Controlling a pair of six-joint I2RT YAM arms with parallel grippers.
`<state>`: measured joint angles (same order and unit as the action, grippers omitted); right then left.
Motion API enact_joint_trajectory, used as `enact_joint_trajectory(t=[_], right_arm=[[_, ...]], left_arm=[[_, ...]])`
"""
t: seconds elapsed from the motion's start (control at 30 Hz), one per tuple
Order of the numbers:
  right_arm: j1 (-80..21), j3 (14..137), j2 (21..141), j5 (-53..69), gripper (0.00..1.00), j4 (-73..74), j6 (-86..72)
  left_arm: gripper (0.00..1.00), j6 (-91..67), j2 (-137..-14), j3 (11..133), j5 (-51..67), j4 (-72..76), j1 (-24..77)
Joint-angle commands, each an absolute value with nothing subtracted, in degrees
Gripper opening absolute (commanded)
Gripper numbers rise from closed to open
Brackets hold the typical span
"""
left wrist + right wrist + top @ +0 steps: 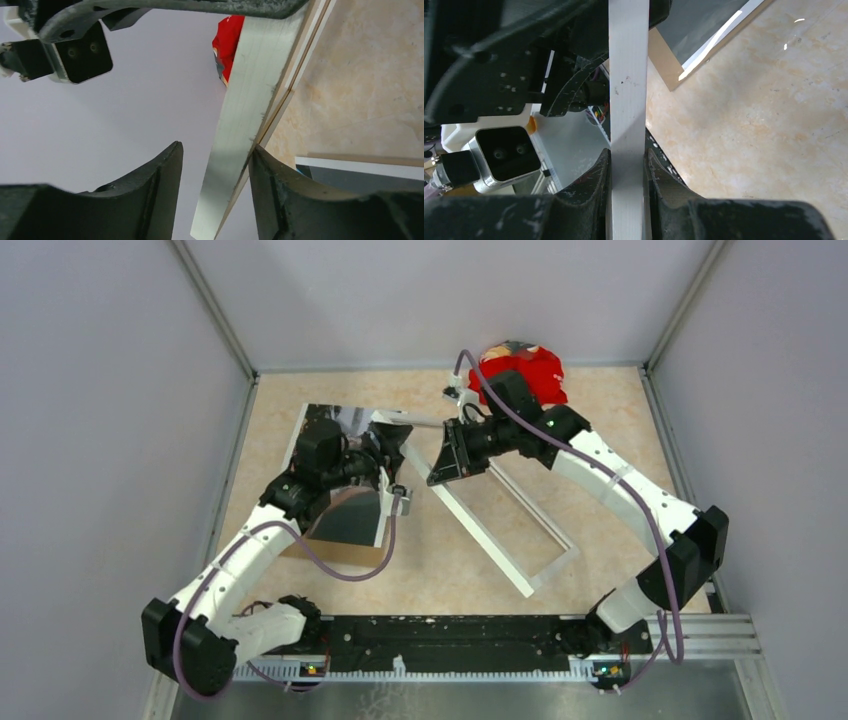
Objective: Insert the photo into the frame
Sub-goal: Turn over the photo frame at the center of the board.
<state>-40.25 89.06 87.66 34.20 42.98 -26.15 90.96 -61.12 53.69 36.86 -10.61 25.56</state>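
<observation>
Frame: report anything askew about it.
The frame lies diagonal to the table edges, its far end apparently held up by the right gripper, clamped on a rail. The photo lies apart, under the left arm.

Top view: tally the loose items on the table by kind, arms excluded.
White thin-railed rectangular picture frame: 1
Dark photo print with white border: 1
Plain brown backing board: 1
Red soft-looking item: 1
Total: 4
</observation>
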Motion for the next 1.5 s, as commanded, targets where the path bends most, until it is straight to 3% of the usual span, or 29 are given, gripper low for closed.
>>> enact_joint_trajectory(t=[0.0,0.03,0.07,0.1,0.17,0.3,0.5,0.77,0.9,1.23,1.47], right_arm=[[-39.41,93.51,86.50,35.60,0.00,40.96,-25.74],[-39.16,93.58,86.44,35.60,0.01,40.88,-25.55],[-38.80,93.60,86.33,35.60,0.09,40.87,-25.39],[-38.46,93.54,86.12,35.55,0.27,40.91,-25.07],[-37.33,93.49,84.89,34.95,0.40,41.04,-23.80],[-32.17,90.94,77.71,29.48,0.61,39.27,-19.00],[-23.47,80.63,62.17,24.32,0.85,30.56,-12.04],[-23.46,79.51,54.13,18.24,0.90,34.17,-3.92],[-23.44,81.12,52.68,20.93,0.91,34.70,0.77],[-24.99,86.30,61.48,35.16,0.85,40.50,9.89],[-35.44,90.70,69.44,24.67,0.82,45.77,13.91]], left_arm=[[0.47,92.80,-62.61,57.16,34.48,-10.32,26.91],[0.40,92.39,-62.74,57.28,34.38,-10.26,27.08],[0.32,92.07,-62.84,57.42,34.37,-10.09,27.30],[0.26,91.29,-63.01,57.58,34.24,-9.79,27.48],[0.17,88.34,-63.51,58.54,33.90,-9.45,27.81],[0.08,83.27,-65.34,63.18,33.13,-13.24,27.93],[0.05,75.81,-68.69,70.00,32.18,-19.84,27.90],[0.02,69.68,-72.53,78.30,33.15,-26.62,27.94],[0.01,71.68,-72.53,78.18,33.48,-28.19,27.93],[0.00,72.50,-73.06,79.60,32.89,-30.37,28.35],[0.00,72.85,-73.86,80.34,31.77,-30.75,29.73]])
